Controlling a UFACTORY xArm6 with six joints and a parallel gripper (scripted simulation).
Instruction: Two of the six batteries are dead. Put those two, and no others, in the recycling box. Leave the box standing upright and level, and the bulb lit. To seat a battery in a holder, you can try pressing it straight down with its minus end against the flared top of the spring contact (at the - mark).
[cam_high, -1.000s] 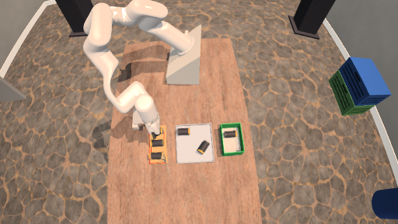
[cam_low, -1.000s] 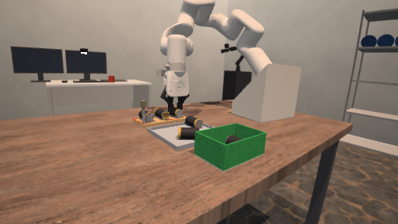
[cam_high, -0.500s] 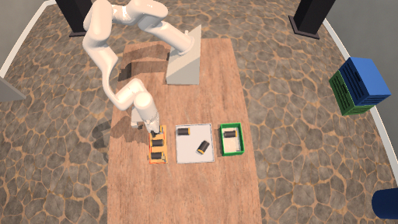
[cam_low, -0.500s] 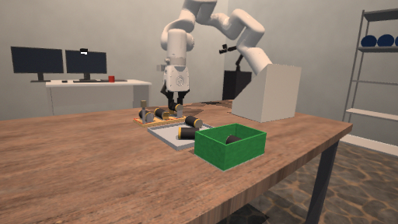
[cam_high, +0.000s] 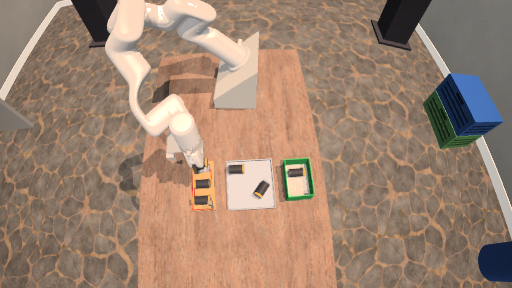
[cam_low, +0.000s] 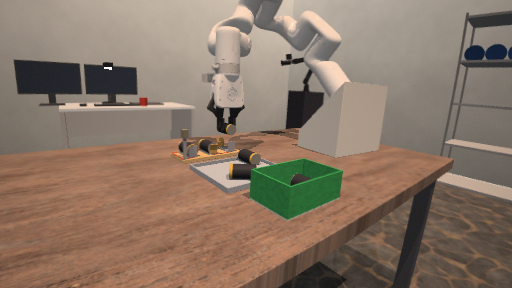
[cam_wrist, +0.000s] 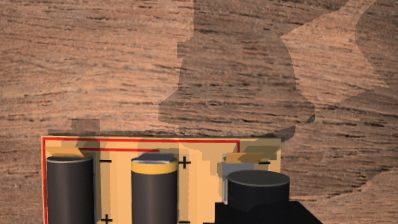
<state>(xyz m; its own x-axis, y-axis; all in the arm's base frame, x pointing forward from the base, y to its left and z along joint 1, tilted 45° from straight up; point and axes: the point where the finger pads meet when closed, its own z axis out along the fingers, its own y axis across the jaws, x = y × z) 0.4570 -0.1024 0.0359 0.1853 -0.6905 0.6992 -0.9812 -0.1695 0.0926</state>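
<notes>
Gripper (cam_high: 199, 169) (cam_low: 226, 126) (cam_wrist: 265, 214) fingers are closed on a battery (cam_low: 230, 129) (cam_wrist: 258, 186), held raised over the vacant end bay of the holder (cam_high: 204, 192) (cam_low: 200, 157) (cam_wrist: 116, 192). Two batteries occupy the other bays; two lie on the tray (cam_high: 245, 192) (cam_low: 215, 175), one in the recycling box (cam_high: 312, 180) (cam_low: 310, 196). Probable step: extraction. Next: lift clear without touching the contacts, then carry level towards box or tray, according to charge.

hand (cam_high: 199, 167) (cam_low: 226, 126) (cam_wrist: 260, 212): risen | gripped battery (cam_low: 230, 129) (cam_wrist: 258, 184): lifted from holder's (cam_high: 204, 191) (cam_low: 192, 159) (cam_wrist: 117, 185) end bay, now above it
</notes>
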